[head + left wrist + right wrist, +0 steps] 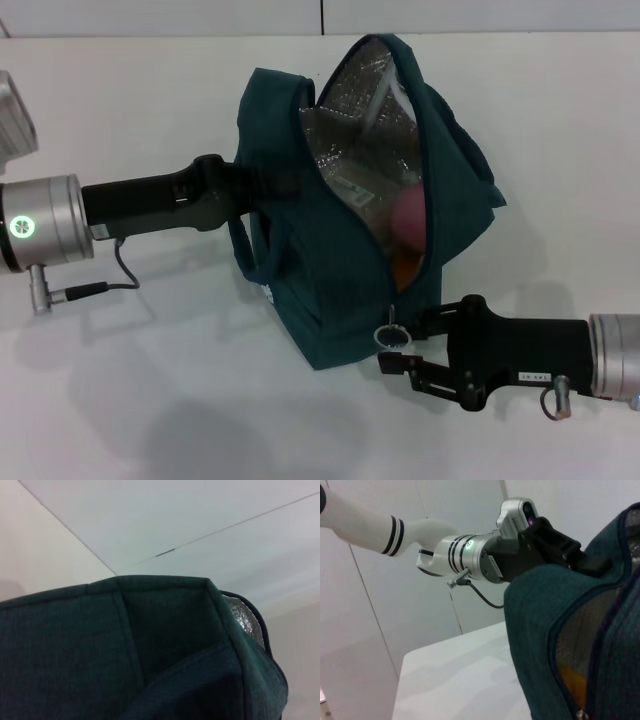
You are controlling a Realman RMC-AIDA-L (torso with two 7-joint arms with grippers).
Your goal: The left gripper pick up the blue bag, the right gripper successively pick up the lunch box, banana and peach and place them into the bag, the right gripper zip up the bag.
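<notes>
The blue bag (330, 290) stands in the middle of the white table, its top unzipped and the silver lining (365, 100) showing. Inside I see the pink peach (408, 218) and, below it, a bit of the orange banana (405, 268). The lunch box is not clearly visible inside. My left gripper (262, 185) is shut on the bag's left upper edge; the right wrist view shows it clamped there (555, 547). My right gripper (395, 345) is open at the bag's near end, level with the ring zipper pull (387, 338). The bag also fills the lower half of the left wrist view (75, 655).
The white table (150, 400) stretches around the bag, with its far edge and a wall seam behind. A cable (125, 272) hangs from my left wrist. The banana also shows through the opening in the right wrist view (570, 680).
</notes>
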